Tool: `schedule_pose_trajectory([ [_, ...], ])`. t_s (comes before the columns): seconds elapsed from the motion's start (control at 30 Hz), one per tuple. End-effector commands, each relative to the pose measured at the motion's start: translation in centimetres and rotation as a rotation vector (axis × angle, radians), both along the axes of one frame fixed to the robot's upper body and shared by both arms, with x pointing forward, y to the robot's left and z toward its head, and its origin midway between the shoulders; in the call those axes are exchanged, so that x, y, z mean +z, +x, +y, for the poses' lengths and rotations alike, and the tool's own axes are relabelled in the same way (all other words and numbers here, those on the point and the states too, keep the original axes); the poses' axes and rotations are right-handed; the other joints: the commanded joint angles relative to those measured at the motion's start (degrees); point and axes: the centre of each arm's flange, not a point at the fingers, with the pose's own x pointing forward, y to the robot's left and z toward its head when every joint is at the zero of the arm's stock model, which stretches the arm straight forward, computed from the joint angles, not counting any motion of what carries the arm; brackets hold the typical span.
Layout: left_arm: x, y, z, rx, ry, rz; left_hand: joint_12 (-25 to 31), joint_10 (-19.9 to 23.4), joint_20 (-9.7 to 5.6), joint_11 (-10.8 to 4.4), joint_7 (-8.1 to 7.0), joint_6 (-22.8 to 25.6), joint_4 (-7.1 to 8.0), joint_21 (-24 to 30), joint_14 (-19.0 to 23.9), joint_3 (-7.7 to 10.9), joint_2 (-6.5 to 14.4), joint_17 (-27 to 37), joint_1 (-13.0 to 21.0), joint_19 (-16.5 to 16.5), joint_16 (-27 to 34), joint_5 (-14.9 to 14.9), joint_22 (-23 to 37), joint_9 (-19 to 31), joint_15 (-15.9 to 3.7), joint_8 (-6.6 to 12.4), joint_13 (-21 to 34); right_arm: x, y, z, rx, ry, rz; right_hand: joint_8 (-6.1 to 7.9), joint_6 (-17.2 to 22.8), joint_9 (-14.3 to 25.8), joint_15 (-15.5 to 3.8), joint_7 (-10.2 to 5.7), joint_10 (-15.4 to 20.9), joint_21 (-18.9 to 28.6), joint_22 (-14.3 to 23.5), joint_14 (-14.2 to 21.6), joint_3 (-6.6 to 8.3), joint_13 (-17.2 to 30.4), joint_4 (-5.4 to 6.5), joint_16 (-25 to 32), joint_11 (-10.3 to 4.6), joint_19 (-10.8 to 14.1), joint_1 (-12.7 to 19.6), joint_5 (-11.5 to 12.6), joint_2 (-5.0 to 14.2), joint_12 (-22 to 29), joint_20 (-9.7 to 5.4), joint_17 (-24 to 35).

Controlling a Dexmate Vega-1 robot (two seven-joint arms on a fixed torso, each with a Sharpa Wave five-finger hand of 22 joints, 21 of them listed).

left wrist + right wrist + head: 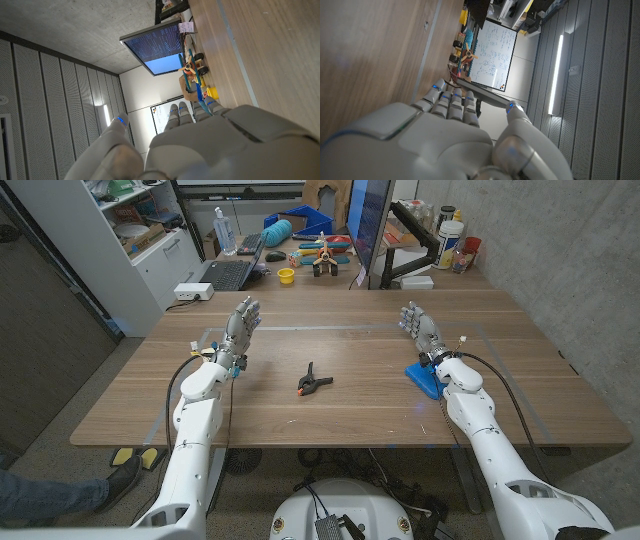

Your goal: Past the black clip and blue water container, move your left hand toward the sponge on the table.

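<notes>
On the left of the wooden tabletop point(330, 350), the left hand point(238, 327) stands with its fingers reaching away from the robot, loosely spread and lightly curved, and it holds nothing. It is well to the left of the black clip point(313, 380), with bare wood between the two. In the left wrist view the palm side of that hand point(225, 145) shows large, with the fingertips point(176, 111) pointing toward a lit monitor point(152, 47) and a wooden toy point(192, 70) at the tabletop's far edge.

The black clip, which has orange tips, lies near the middle of the tabletop, roughly halfway between the two hands and a little nearer the robot than either.

To the right of the clip, a flat blue object point(422, 378) rests on the tabletop, touching or partly under the right wrist; what it is cannot be told from these frames. The right hand point(420, 328) stands beyond it, well to the right of the clip, fingers apart and extended away from the robot, gripping nothing. The right wrist view shows the palm side of this hand point(435, 140) with its fingers point(451, 102) reaching along the wood toward a whiteboard point(495, 52).
</notes>
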Motion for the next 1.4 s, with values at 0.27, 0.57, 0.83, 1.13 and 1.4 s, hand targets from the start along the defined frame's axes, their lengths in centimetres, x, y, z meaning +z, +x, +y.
schedule_pose_trajectory([
  [0.27, -0.7, -1.1, 1.3, 0.052, 0.019, -0.004, 0.24, 0.70, 0.58, 0.00, 0.12, 1.06, -0.50, -0.32, 0.74, 0.25, 0.08, 0.18, 1.20, -2.35, 0.42, 0.45, 0.32, 0.31, 0.06, 0.53, 0.19, 0.1, 0.1, -0.2, 0.003, 0.009, -0.006, 0.31, 0.69, 0.15, 0.15, -0.17, 0.72, -0.36, 0.32, 0.50, -0.23, 0.28, -0.02, 0.22, -0.13, 0.50, 0.22, 0.33, 0.50, 0.44, -0.48, 0.12],
  [0.57, -1.0, -1.8, 2.1, 0.079, 0.035, -0.009, 0.22, 0.86, 0.67, -0.12, 0.13, 1.30, -0.68, -0.53, 0.87, 0.25, 0.17, 0.18, 1.49, -2.24, 0.38, 0.48, 0.33, 0.32, 0.03, 0.51, 0.19, 0.1, 0.1, -0.1, 0.006, 0.010, -0.008, 0.30, 0.80, 0.13, 0.08, -0.19, 0.77, -0.60, 0.33, 0.65, -0.34, 0.28, -0.07, 0.22, -0.14, 0.60, 0.17, 0.34, 0.48, 0.43, -0.50, 0.10],
  [0.83, -1.5, -2.1, 2.6, 0.083, 0.019, -0.007, 0.22, 1.02, 0.73, -0.06, 0.16, 1.61, -0.83, -0.69, 1.04, 0.23, 0.22, 0.18, 1.71, -2.13, 0.37, 0.50, 0.34, 0.32, -0.01, 0.55, 0.19, 0.2, 0.0, 0.0, 0.004, 0.005, -0.012, 0.27, 0.84, 0.12, 0.17, -0.21, 0.87, -0.84, 0.33, 0.76, -0.38, 0.29, -0.09, 0.22, -0.13, 0.64, 0.12, 0.36, 0.56, 0.44, -0.47, 0.10],
  [1.13, -2.2, -2.7, 3.7, 0.106, 0.018, 0.000, 0.24, 1.26, 0.86, 0.00, 0.09, 1.82, -1.00, -0.87, 1.18, 0.22, 0.28, 0.18, 1.98, -2.02, 0.34, 0.52, 0.35, 0.33, 0.02, 0.52, 0.19, 0.1, 0.0, -0.1, 0.002, 0.002, -0.007, 0.23, 0.87, 0.11, 0.18, -0.18, 0.93, -1.12, 0.34, 0.80, -0.48, 0.29, -0.11, 0.17, -0.07, 0.68, 0.02, 0.37, 0.55, 0.43, -0.38, 0.10],
  [1.4, -2.3, -3.3, 4.1, 0.120, 0.033, -0.003, 0.19, 1.28, 0.94, 0.09, 0.07, 2.00, -1.15, -1.04, 1.28, 0.22, 0.33, 0.18, 2.22, -1.95, 0.32, 0.53, 0.35, 0.34, 0.08, 0.51, 0.20, 0.2, -0.2, -0.2, 0.000, 0.000, -0.014, 0.20, 0.85, 0.10, 0.16, -0.30, 0.99, -1.34, 0.35, 0.83, -0.53, 0.29, -0.15, 0.14, -0.02, 0.66, -0.01, 0.38, 0.54, 0.44, -0.34, 0.08],
])
